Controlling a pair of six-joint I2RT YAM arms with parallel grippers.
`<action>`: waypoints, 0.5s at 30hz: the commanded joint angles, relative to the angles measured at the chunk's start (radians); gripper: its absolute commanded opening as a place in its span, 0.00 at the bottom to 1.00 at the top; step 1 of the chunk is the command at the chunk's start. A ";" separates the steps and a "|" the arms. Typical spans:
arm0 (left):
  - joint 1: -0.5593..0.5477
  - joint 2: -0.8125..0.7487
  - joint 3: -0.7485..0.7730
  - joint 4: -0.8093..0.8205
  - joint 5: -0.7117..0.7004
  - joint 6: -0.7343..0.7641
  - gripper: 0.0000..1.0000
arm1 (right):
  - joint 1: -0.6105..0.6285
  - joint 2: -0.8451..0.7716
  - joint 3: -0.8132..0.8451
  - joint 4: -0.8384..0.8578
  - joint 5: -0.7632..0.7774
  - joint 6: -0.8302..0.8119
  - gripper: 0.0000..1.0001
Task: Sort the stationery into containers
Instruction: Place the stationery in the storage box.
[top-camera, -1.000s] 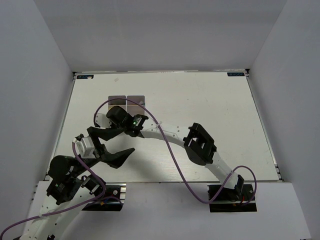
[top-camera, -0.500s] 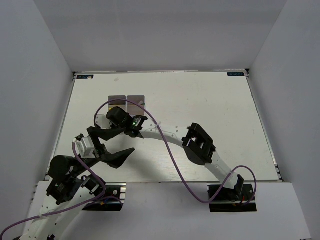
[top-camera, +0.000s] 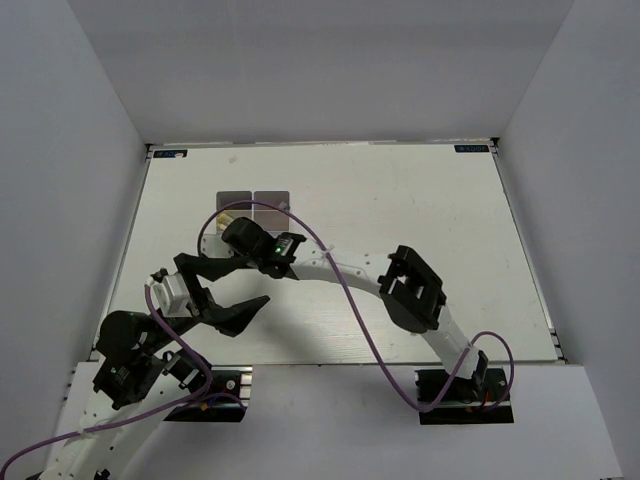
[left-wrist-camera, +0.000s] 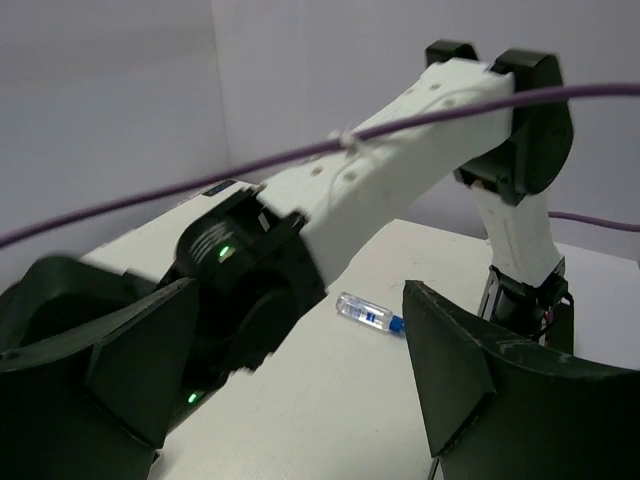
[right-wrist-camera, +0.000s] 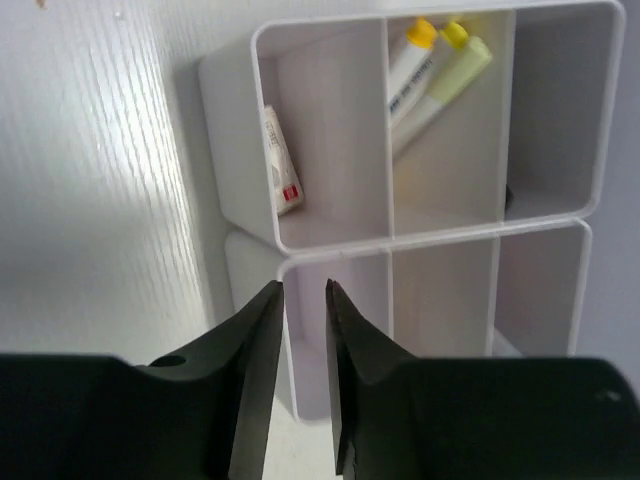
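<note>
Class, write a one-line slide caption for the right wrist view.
Right hand, empty, hovers over white plastic divided organizer box holding yellow-capped pens and a small eraser.

A white table (top-camera: 400, 200) between grey walls (top-camera: 320, 70).

From high behind the robot, the top camera takes in the whole tabletop (top-camera: 400, 200). The left wrist camera looks low across it at the right arm (left-wrist-camera: 400, 150). The right wrist camera hangs close over the containers (right-wrist-camera: 228, 140), apparently those nearer the far edge overhead.
</note>
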 joint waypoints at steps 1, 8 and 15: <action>0.004 -0.012 -0.004 -0.001 -0.005 0.007 0.93 | -0.007 -0.227 -0.100 0.031 -0.025 0.047 0.28; 0.004 0.001 -0.014 -0.001 -0.034 0.007 0.93 | -0.136 -0.500 -0.396 0.053 0.002 0.084 0.12; 0.004 0.244 0.029 -0.093 -0.150 -0.025 0.94 | -0.411 -0.709 -0.574 -0.159 -0.133 0.246 0.50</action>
